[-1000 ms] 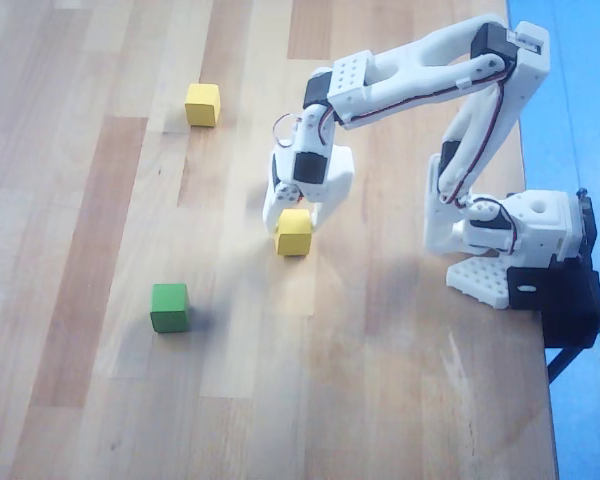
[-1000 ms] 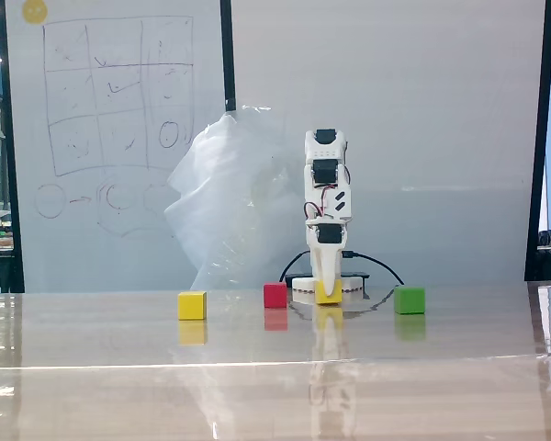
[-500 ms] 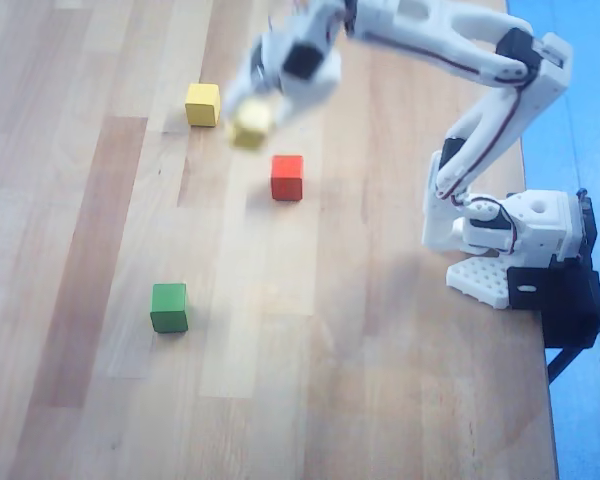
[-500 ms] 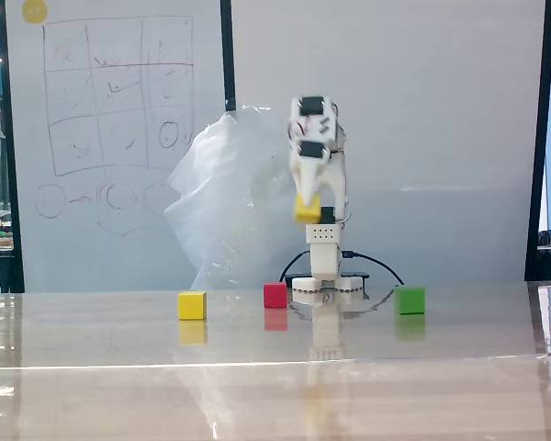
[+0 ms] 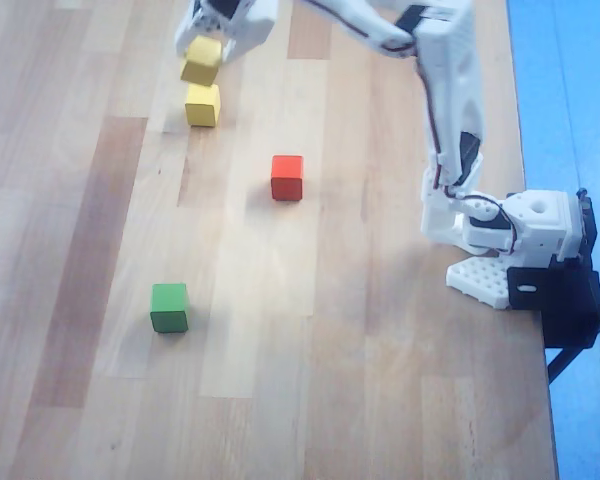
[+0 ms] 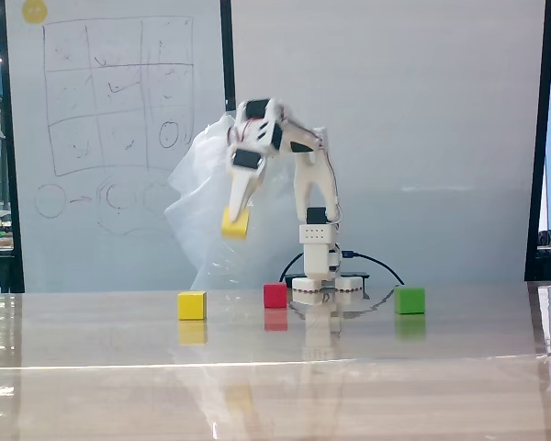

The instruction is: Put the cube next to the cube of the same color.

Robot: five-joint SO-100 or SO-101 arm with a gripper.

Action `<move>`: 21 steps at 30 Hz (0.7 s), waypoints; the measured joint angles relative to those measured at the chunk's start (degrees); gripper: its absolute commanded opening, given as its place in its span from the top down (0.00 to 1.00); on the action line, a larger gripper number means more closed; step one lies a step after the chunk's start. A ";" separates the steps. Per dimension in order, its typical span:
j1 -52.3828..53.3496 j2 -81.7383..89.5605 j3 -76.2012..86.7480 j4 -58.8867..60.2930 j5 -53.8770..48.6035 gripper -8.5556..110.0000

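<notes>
The claw (image 6: 236, 219) is closed on the cube (image 6: 236, 223), carrying it in the air well clear of the desk (image 6: 275, 367), as the fixed view shows. In that view the cube hangs tilted and slightly blurred, up at about 1 o'clock from the cube of the same color (image 6: 192, 305), which sits flat on the desk.

In the overhead view the claw (image 5: 204, 55) reaches in at the top edge, and its upper part is cut off by the frame, so the fingers cannot be told apart there. The held cube (image 5: 201, 61) appears just at 12 o'clock of the resting yellow cube (image 5: 202, 105), their outlines nearly meeting, though the fixed view makes clear they are apart in height.

The red cube (image 5: 287, 177) lies at about 4 o'clock from the resting yellow one, and the green cube (image 5: 169, 307) is well apart at 6 o'clock. In the fixed view the red cube (image 6: 275, 295) stands just to the left of the arm's base (image 6: 323, 289); the green cube (image 6: 409, 299) is at the right. Crumpled clear plastic (image 6: 211, 211) behind the arm blends with the claw's pale outline.
</notes>
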State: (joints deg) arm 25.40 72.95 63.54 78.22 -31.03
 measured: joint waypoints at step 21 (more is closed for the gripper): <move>0.79 -15.21 -1.41 -7.82 0.00 0.93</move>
State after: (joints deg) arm 26.19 57.74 62.14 70.40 -31.03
